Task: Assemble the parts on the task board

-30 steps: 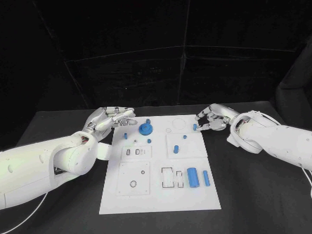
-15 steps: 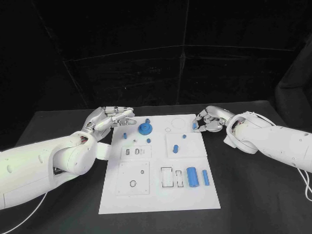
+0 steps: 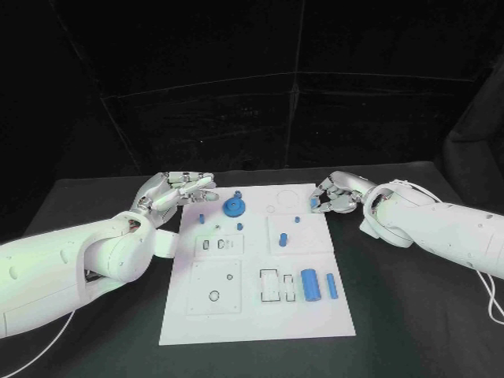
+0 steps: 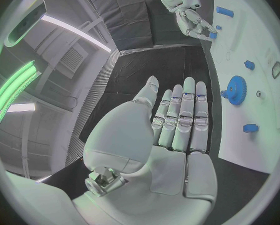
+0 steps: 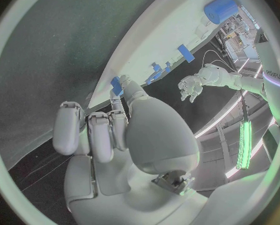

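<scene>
Black worktop [image 3: 82, 197] with one white rectangular task board [image 3: 257, 323] lying in the middle. Left robot hand [image 3: 179, 189] sits just off the board's far left corner, fingers straight and spread, holding nothing. On the board: one blue gear [image 3: 234, 209] up near the far end, two blue cylinders [image 3: 311, 285] side by side lower down. Right robot hand [image 3: 334, 195] is at the far right edge, pinching one small blue piece [image 3: 315, 203].
</scene>
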### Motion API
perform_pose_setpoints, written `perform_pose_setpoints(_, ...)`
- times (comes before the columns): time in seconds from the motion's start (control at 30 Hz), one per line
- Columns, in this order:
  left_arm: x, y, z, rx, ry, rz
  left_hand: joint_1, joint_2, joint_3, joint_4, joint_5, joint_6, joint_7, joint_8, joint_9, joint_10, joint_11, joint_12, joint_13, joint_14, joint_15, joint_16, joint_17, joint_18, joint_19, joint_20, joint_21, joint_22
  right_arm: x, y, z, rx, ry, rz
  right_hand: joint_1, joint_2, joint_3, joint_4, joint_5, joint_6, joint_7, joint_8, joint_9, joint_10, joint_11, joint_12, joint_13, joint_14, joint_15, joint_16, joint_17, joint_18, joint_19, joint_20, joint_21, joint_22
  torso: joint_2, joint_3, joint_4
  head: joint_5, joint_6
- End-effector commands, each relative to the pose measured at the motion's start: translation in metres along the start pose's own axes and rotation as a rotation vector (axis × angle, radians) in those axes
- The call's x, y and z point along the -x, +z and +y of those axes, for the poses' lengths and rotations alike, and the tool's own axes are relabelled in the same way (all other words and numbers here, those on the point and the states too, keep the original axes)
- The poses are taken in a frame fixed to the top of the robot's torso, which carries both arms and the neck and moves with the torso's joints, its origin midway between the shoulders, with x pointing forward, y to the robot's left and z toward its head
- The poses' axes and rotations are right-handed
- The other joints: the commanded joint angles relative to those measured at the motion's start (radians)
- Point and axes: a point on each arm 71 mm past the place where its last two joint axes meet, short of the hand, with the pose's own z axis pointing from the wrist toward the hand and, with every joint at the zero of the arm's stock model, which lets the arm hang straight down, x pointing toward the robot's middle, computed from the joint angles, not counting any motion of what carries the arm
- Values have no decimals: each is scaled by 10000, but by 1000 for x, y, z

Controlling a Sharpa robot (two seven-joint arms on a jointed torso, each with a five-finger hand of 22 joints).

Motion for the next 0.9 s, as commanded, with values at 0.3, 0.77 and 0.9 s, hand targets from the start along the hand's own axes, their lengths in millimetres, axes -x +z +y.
perform_pose_setpoints(0.3,0,0,-1,-87,-22,68,-51,75,-22,-63,-45,28,-3,-33,3,61,4,-53,-3,84,-9,-35,13,75,67,29,-56,-11,1,1,2,66,-86,-185,170,570,780,-294,-813,672,-197,119,28,316,-238,53,1401,852,-192,-13,1626,-98,51,-181,-65,29,-3,6,-22,2,-11)
perform_pose_setpoints(0.77,3,-2,-2,-84,9,-7,-45,84,-15,-75,-45,23,4,-40,1,57,7,-63,-6,87,-9,-41,15,75,71,28,-59,-14,6,-11,21,-21,633,-1292,-242,533,1138,-344,-635,834,-265,72,16,378,-307,113,1472,873,-262,19,1717,-119,140,-266,-34,113,-33,-35,-58,9,18)
perform_pose_setpoints(0.9,3,-2,-3,-88,6,-5,-43,90,-12,-82,-45,22,7,-44,0,56,9,-68,-7,89,-9,-46,17,75,73,28,-62,-16,6,-13,40,-54,891,-1358,-343,489,1155,-330,-648,832,-267,47,11,386,-310,119,1480,875,-266,21,1725,-119,147,-271,-35,112,-58,-57,-45,19,22)
